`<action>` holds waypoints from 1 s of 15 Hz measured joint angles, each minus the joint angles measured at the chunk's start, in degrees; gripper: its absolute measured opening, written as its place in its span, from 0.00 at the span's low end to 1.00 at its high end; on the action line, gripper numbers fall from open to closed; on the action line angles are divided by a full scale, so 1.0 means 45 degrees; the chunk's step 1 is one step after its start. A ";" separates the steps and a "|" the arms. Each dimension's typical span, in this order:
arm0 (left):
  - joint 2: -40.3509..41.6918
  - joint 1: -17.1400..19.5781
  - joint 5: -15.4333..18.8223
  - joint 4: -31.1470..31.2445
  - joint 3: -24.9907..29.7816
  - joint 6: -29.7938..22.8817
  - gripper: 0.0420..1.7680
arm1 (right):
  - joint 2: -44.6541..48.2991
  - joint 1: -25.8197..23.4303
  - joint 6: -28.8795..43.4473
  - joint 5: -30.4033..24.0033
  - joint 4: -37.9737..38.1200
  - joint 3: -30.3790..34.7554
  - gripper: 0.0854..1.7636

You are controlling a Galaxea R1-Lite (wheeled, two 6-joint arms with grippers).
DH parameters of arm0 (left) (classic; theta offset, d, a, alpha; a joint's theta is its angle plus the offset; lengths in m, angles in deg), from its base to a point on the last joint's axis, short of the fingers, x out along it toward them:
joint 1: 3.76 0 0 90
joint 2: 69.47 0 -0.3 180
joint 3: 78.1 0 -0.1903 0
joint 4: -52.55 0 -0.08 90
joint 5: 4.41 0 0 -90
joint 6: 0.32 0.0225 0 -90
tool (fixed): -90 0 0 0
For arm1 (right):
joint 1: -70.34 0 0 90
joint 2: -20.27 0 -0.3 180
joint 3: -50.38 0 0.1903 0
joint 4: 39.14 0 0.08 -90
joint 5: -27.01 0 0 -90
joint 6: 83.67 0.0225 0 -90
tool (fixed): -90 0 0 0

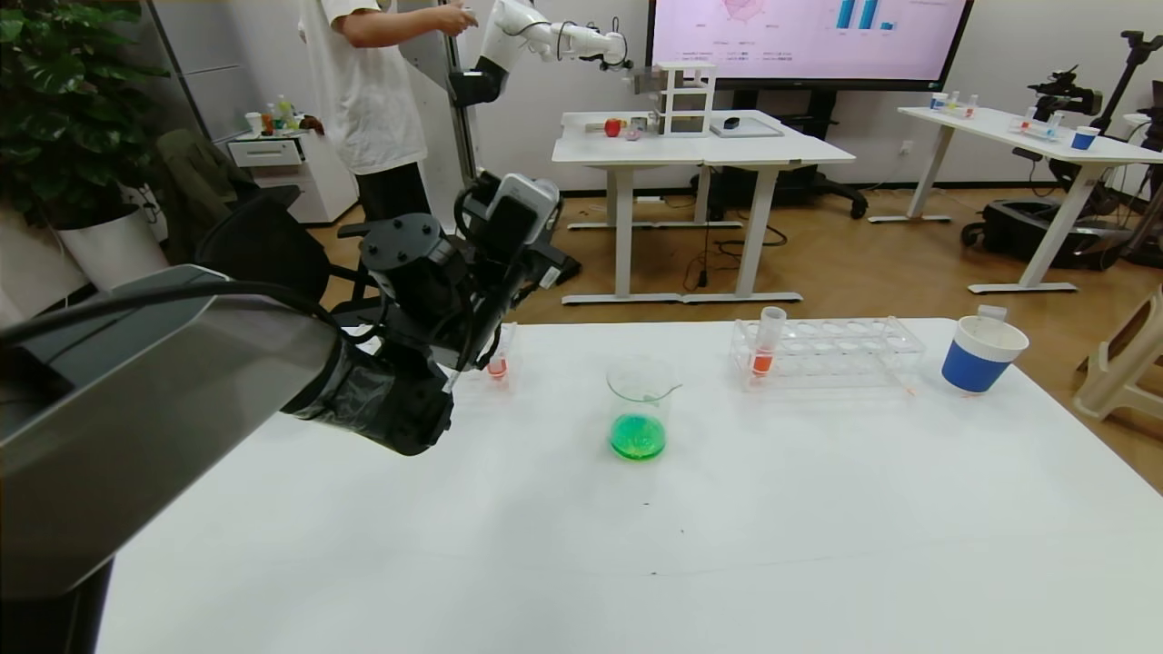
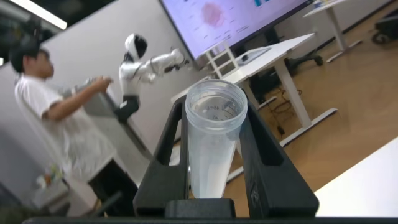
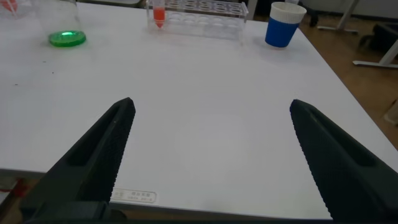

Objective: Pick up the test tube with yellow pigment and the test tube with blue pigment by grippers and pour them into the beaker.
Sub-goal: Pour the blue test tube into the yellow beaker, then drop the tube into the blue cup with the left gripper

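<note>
Head view: the beaker (image 1: 641,407) holds green liquid mid-tabletop; the left gripper (image 1: 491,350) hovers toward the far left edge; left wrist view: its fingers (image 2: 264,158) clamp an emptied test tube (image 2: 213,143); right wrist view: the right gripper (image 3: 208,155) gapes wide over the near edge.

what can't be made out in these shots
- Left gripper, head view: the tube it holds can't be made out; only the left wrist view shows it shut on an emptied test tube.
- Which pigment that tube held: no liquid is visible.
- Right gripper: outside the head view.
- Paper cup contents: hidden by its wall.
- Beaker markings: too small.
</note>
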 joint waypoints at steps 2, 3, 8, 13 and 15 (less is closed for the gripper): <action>0.0141 -0.0035 -0.1964 0.0964 -0.0062 -0.1796 0.27 | 0.0000 0.0000 0.0005 0.0000 0.0000 0.0000 0.98; 0.0198 -0.0062 -0.2620 0.1552 -0.0081 -0.2677 0.27 | 0.0000 0.0000 0.0000 0.0000 0.0000 0.0000 0.98; 0.0702 -0.0184 -0.4920 0.6453 -0.1219 -0.6713 0.27 | 0.0000 0.0000 0.0000 0.0005 -0.0005 0.0000 0.98; 0.1969 0.0853 -0.5004 0.9869 -0.1772 -0.8059 0.27 | 0.0000 0.0011 0.0005 0.0005 0.0000 0.0000 0.98; 0.2365 0.1739 -0.4643 0.9948 -0.1690 -0.8005 0.27 | 0.0000 0.0000 0.0000 0.0000 0.0000 0.0000 0.98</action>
